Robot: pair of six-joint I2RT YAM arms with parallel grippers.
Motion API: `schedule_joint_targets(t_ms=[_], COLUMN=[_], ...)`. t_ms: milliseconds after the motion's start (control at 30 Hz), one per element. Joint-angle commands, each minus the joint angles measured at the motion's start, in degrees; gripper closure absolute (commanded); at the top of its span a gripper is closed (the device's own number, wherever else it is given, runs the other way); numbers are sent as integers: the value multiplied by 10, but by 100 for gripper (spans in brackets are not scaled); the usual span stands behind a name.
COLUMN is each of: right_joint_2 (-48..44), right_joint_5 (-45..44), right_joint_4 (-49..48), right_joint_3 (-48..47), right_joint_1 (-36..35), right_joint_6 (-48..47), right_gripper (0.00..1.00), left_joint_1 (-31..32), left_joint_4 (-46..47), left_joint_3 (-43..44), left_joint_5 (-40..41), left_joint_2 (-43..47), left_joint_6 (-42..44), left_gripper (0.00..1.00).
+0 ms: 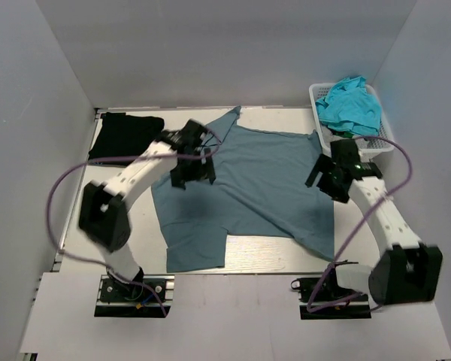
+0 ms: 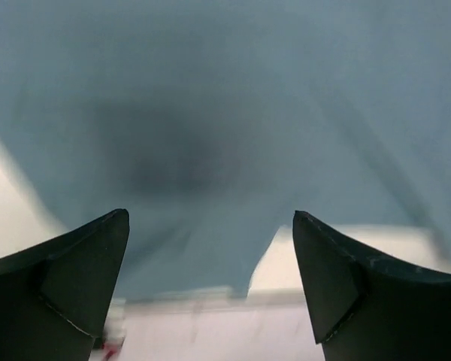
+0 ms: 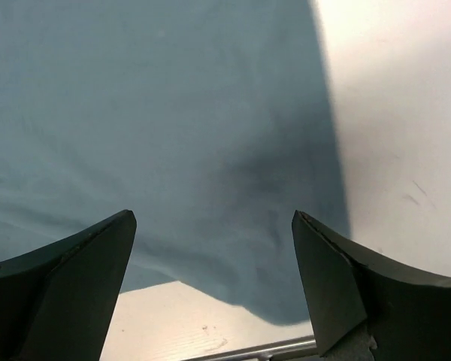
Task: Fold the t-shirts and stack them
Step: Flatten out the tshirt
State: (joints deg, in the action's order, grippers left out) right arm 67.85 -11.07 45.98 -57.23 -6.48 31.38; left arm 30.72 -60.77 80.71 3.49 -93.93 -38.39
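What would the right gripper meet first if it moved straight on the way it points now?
Most likely the slate-blue t-shirt, near its edge; the right gripper has open, empty jaws. Depth is unclear.

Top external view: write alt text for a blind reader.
A slate-blue t-shirt lies spread across the table, with the left gripper over its left side and the right gripper over its right edge, both open. A black t-shirt lies at back left; turquoise t-shirts fill a white basket at back right.
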Motion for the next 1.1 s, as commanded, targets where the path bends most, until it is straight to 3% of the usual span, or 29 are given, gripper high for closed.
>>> schedule_joint_targets(t_ms=[0, 200, 300, 667, 767, 933, 1067], right_joint_2=[85, 257, 362, 637, 705, 774, 788], right_joint_5=[46, 11, -6, -29, -36, -10, 33], right_joint_4=[-111, -172, -169, -119, -103, -117, -182], right_joint_3=[-36, -124, -201, -453, -565, -681, -700], right_joint_1=[-38, -80, -82, -75, -71, -59, -54], right_joint_6=[-55, -104, -104, -112, -115, -129, -165], right_gripper=[10, 10, 10, 10, 10, 10, 10], left_joint_1=[-13, -57, -83, -147, -160, -171, -176], left_joint_4=[46, 14, 27, 93, 110, 135, 135], left_joint_3=[113, 370, 419, 444, 449, 500, 532], left_joint_5=[37, 83, 59, -20, -45, -84, -96], left_joint_2=[-133, -350, -397, -474, -485, -528, -548], left_joint_6=[50, 79, 93, 123, 145, 190, 231], left_gripper=[0, 0, 0, 0, 0, 0, 0])
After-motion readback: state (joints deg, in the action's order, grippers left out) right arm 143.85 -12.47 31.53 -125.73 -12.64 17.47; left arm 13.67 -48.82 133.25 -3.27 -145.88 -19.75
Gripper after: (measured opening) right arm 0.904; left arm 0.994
